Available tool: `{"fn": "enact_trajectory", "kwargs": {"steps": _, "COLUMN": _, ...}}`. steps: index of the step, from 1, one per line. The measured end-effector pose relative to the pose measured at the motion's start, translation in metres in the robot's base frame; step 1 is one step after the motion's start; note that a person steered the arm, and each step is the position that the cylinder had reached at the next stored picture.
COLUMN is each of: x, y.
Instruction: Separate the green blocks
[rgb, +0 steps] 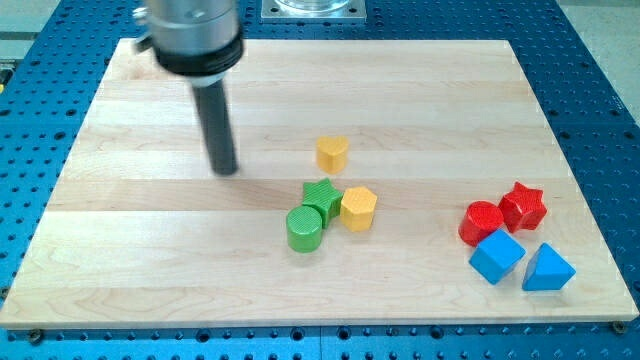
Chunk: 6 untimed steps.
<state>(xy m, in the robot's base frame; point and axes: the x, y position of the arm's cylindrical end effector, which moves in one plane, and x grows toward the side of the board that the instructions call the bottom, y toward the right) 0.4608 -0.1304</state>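
Observation:
A green star block (322, 197) and a green cylinder block (305, 229) touch each other near the board's middle, the cylinder below and left of the star. A yellow hexagon block (358, 208) touches the star's right side. My tip (225, 170) rests on the board up and to the left of the green blocks, apart from them by about a block's width or more.
A yellow heart-like block (332, 153) stands just above the green star. At the view's right sit a red cylinder (482, 221), a red star (524, 206), a blue cube (497, 257) and a blue triangle (548, 268). The wooden board (120, 250) lies on a blue perforated table.

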Motion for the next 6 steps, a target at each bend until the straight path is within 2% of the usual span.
{"fn": "enact_trajectory", "kwargs": {"steps": 1, "x": 0.057, "y": -0.016}}
{"fn": "enact_trajectory", "kwargs": {"steps": 2, "x": 0.117, "y": 0.019}}
{"fn": "enact_trajectory", "kwargs": {"steps": 3, "x": 0.151, "y": 0.037}}
{"fn": "enact_trajectory", "kwargs": {"steps": 4, "x": 0.150, "y": 0.094}}
{"fn": "enact_trajectory", "kwargs": {"steps": 6, "x": 0.092, "y": 0.121}}
